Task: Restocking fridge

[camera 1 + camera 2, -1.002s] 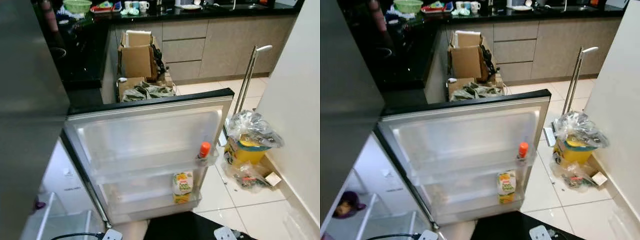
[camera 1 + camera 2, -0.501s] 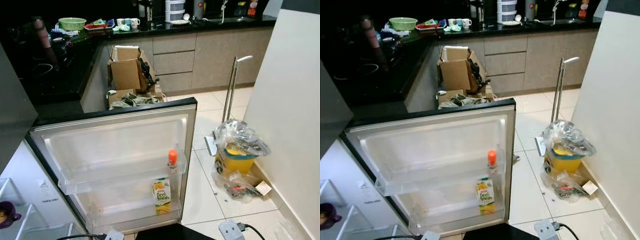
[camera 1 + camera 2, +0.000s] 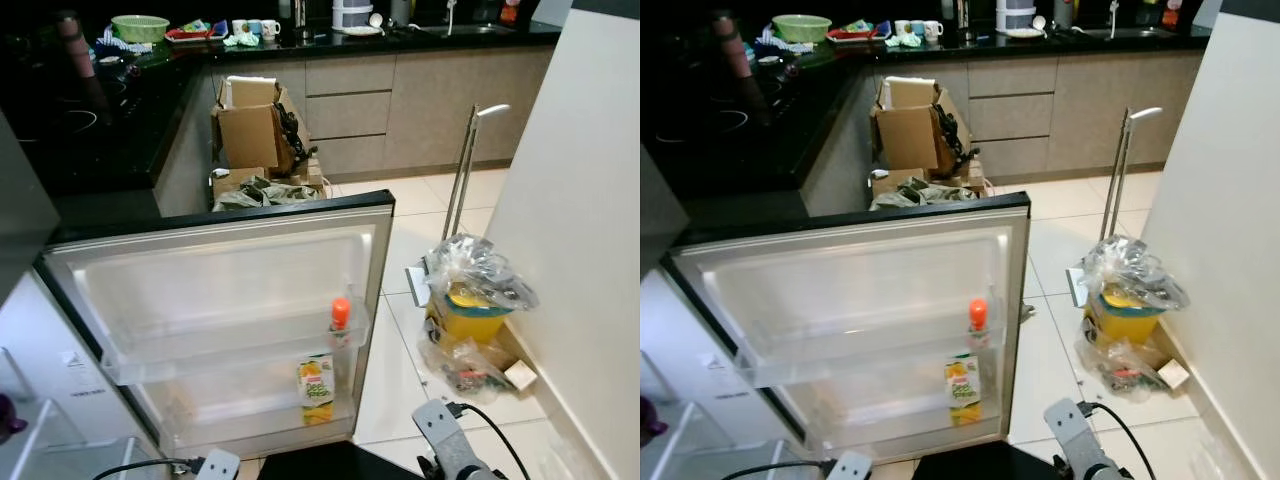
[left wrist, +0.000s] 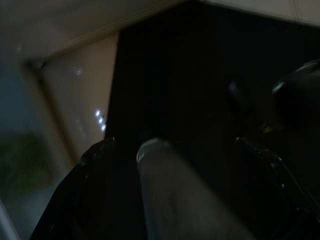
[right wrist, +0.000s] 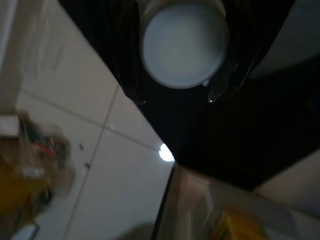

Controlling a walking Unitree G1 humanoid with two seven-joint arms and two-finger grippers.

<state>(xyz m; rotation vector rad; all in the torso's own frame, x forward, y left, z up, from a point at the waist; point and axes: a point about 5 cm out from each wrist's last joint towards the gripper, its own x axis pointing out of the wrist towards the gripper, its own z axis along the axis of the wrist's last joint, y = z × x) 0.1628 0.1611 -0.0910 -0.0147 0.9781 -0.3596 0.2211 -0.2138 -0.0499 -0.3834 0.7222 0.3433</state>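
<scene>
Door (image 3: 230,290) open mid-frame; we see carton (image 3: 315,389) and bottle (image 3: 340,318) in its shelves. Right gripper (image 5: 176,97) clamps white cup (image 5: 184,42); left gripper (image 4: 175,145) grasp: can't tell.

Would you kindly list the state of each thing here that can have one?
Fridge door: open.
Orange-capped bottle: upright in upper door shelf, capped.
Juice carton: upright in lower door shelf.
Cardboard box: flaps open.
Right gripper: shut on a white round container.

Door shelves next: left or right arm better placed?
Right, likely: the right gripper holds a white round container, and the right arm sits by the free edge of the open fridge door. The left arm is lower.
</scene>
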